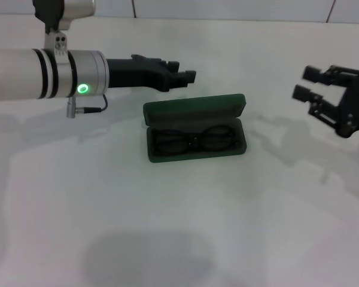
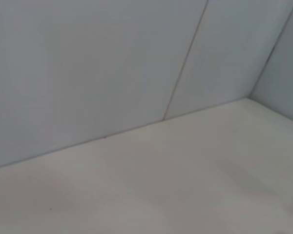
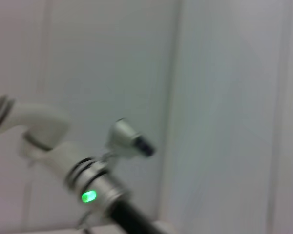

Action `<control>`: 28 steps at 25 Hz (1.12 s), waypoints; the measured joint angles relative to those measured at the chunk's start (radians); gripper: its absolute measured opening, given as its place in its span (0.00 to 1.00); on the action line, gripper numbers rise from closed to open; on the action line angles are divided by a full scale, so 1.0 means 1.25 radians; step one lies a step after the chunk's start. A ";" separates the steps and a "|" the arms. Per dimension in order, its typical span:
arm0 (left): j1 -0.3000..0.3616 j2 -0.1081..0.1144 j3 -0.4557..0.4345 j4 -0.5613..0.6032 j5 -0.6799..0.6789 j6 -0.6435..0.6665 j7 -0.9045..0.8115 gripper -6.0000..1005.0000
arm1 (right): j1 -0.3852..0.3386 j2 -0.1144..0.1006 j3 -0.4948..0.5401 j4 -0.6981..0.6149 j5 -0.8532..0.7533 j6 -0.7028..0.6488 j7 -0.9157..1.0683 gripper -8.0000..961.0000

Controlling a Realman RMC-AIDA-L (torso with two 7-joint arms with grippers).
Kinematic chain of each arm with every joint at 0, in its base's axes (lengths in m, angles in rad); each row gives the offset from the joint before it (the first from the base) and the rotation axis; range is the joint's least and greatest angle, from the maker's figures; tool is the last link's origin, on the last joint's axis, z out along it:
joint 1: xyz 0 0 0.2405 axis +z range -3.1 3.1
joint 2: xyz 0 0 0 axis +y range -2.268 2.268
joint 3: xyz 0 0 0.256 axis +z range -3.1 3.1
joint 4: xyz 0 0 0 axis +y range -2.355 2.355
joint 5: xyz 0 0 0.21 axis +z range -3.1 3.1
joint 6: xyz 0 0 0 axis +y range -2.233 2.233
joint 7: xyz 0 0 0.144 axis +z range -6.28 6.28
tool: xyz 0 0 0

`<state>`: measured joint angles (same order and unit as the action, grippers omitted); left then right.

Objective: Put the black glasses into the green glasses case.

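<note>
Black glasses: you find the black glasses [image 1: 196, 141] lying flat inside the green glasses case [image 1: 195, 127], both lenses side by side in its lower half, folded within the dark lining.

Green glasses case: you see it open on the counter [image 1: 179, 233], its lid tipped up along the far edge, its tray facing you.

Left end effector: your left end effector [image 1: 188, 76] hangs just beyond the case's far left corner, above the counter, touching nothing. Its fingers are about half open with a gap between the tips, and nothing is held in them.

Right end effector: your right end effector [image 1: 307, 84] sits well apart from the case, off its right side and slightly farther back. Its two fingers are spread, one above the other, and hold nothing.

Left arm: the white forearm [image 1: 42, 73] reaches in toward the case's left side, a green light [image 1: 82, 89] glowing on its wrist ring.

Wall: behind the case you have pale wall panels [image 2: 112, 63] meeting the counter.
</note>
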<state>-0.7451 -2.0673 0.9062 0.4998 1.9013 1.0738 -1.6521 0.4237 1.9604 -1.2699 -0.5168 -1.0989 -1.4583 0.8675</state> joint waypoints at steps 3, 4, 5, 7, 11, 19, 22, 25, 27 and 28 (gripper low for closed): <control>0.000 -0.003 0.019 0.000 0.009 0.000 0.000 0.50 | -0.021 0.011 0.063 0.000 0.000 0.007 0.000 0.34; 0.000 -0.004 0.028 0.000 0.011 0.001 0.000 0.50 | -0.022 0.012 0.071 0.003 0.000 0.010 0.001 0.34; 0.000 -0.004 0.035 0.000 0.011 0.001 0.000 0.50 | -0.023 0.012 0.077 0.005 0.000 0.013 0.003 0.34; 0.000 -0.005 0.044 0.000 0.011 0.001 0.000 0.50 | -0.023 0.012 0.080 0.007 0.000 0.020 0.006 0.35; 0.002 -0.005 0.051 0.000 0.012 0.004 0.002 0.50 | -0.023 0.012 0.082 0.007 -0.003 0.045 0.008 0.56; 0.029 -0.009 0.062 0.003 0.011 0.010 0.048 0.50 | -0.017 0.012 0.082 0.009 -0.004 0.097 0.011 0.58; 0.056 -0.018 0.063 0.009 0.005 0.024 0.110 0.50 | -0.011 0.012 0.083 0.010 -0.005 0.119 0.016 0.58; 0.071 -0.021 0.063 -0.001 -0.003 0.030 0.158 0.50 | -0.008 0.012 0.083 0.010 -0.005 0.128 0.018 0.59; 0.081 -0.022 0.063 -0.004 -0.017 0.030 0.184 0.50 | -0.006 0.012 0.082 0.010 -0.005 0.134 0.018 0.60; 0.086 -0.023 0.063 -0.008 -0.029 0.031 0.209 0.50 | -0.005 0.012 0.081 0.010 -0.004 0.138 0.018 0.60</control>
<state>-0.6370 -2.0963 0.9851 0.4901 1.8646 1.1126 -1.3912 0.4178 1.9757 -1.1685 -0.5046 -1.1045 -1.2861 0.8903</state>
